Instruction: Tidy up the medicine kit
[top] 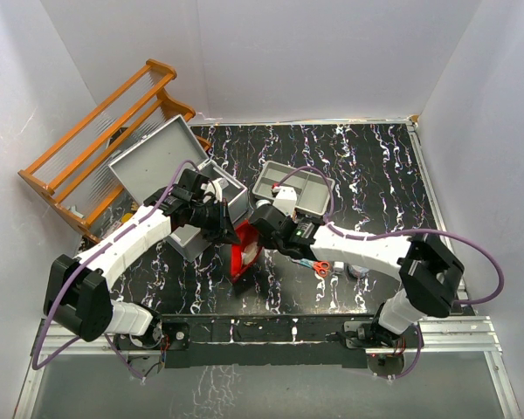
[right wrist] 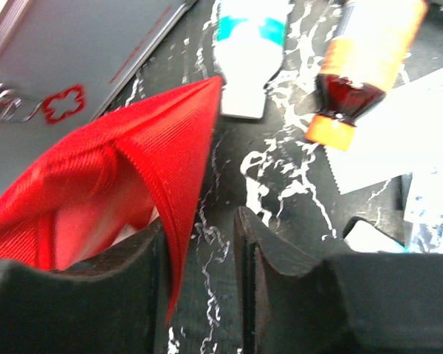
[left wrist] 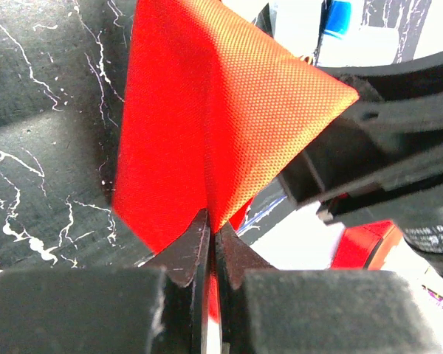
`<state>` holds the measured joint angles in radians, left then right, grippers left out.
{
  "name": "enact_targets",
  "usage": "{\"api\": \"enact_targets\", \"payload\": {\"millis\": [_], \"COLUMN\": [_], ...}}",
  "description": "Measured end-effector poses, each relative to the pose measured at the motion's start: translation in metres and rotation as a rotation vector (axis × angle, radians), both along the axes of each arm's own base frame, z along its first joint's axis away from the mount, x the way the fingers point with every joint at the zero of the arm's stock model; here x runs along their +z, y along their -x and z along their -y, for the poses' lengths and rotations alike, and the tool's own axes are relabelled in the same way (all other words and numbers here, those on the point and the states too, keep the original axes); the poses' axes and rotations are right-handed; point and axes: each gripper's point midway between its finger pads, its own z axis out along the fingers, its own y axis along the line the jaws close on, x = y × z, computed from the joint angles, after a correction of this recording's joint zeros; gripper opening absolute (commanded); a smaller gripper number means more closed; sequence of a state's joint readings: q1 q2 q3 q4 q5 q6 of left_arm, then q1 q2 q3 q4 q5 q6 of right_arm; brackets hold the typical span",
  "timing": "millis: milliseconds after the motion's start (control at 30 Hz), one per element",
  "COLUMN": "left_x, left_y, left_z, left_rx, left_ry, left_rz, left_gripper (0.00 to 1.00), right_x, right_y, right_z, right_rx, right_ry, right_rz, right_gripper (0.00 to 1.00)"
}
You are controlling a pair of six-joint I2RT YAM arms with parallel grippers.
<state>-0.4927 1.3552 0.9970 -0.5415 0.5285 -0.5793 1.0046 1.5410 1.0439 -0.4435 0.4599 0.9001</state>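
**Medicine kit open at rear left; red pouch between both claws**

- Surroundings: an orange wooden rack (top: 105, 140) stands at the far left. A grey two-compartment tray (top: 293, 188) sits behind the right arm. A white tube with a teal band (right wrist: 249, 44), an amber bottle with an orange cap (right wrist: 362, 66) and white paper (right wrist: 399, 125) lie on the black marbled table (top: 375, 175).
- In the way: the red fabric pouch (top: 243, 253) stands between the claws.
- Left gripper (left wrist: 213, 228): pinched tight on the pouch fabric.
- Right gripper (right wrist: 199, 228): jaws partly apart, with the pouch edge against one finger (right wrist: 96, 295), unclamped.
- Medicine kit (top: 192, 196): lid raised, just behind the left gripper and partly under that arm.
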Motion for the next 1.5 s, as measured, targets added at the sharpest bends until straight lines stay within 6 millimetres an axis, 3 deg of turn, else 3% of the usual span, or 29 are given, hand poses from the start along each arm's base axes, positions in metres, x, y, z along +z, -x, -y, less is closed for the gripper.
{"api": "enact_targets", "payload": {"millis": [100, 233, 367, 567, 667, 833, 933, 1000, 1133, 1267, 1500], "left_x": [-0.002, -0.002, -0.002, -0.010, -0.015, -0.016, -0.014, -0.013, -0.013, -0.012, -0.009], "left_y": [0.001, 0.002, 0.003, 0.005, 0.002, 0.001, 0.002, 0.002, 0.002, 0.001, -0.004], "left_z": [-0.002, -0.002, -0.001, -0.006, -0.010, -0.015, -0.016, -0.017, -0.017, -0.016, -0.012], "left_rx": [-0.005, -0.009, -0.018, -0.023, -0.013, -0.015, -0.025, -0.035, -0.048, -0.050, -0.042], "left_ry": [-0.012, -0.012, -0.007, -0.044, -0.091, -0.130, -0.135, -0.137, -0.138, -0.133, -0.111], "left_rz": [-0.002, 0.000, -0.001, -0.029, -0.038, -0.044, -0.041, -0.035, -0.026, -0.019, 0.004], "left_gripper": [0.00, 0.00, 0.00, 0.00, 0.00, 0.00, 0.00, 0.00, 0.00, 0.00, 0.00], "right_x": [-0.005, -0.003, 0.003, 0.011, 0.026, 0.072, 0.093, 0.095, 0.068, 0.022, -0.020], "right_y": [-0.007, -0.013, -0.019, -0.011, 0.002, 0.018, 0.022, 0.021, 0.006, -0.005, -0.001], "right_z": [0.008, 0.011, 0.005, -0.008, -0.013, -0.008, 0.011, 0.034, 0.089, 0.145, 0.149], "right_rx": [-0.042, -0.066, -0.047, 0.030, 0.082, 0.127, 0.071, 0.004, -0.160, -0.273, -0.152], "right_ry": [0.032, 0.051, 0.036, -0.012, -0.070, -0.189, -0.233, -0.223, -0.124, 0.030, 0.198], "right_rz": [0.019, 0.054, 0.088, 0.057, 0.029, 0.051, 0.086, 0.096, 0.068, -0.010, -0.111], "right_gripper": [0.15, 0.16, 0.26, 0.51, 0.56, 0.57, 0.56, 0.55, 0.53, 0.51, 0.48]}}
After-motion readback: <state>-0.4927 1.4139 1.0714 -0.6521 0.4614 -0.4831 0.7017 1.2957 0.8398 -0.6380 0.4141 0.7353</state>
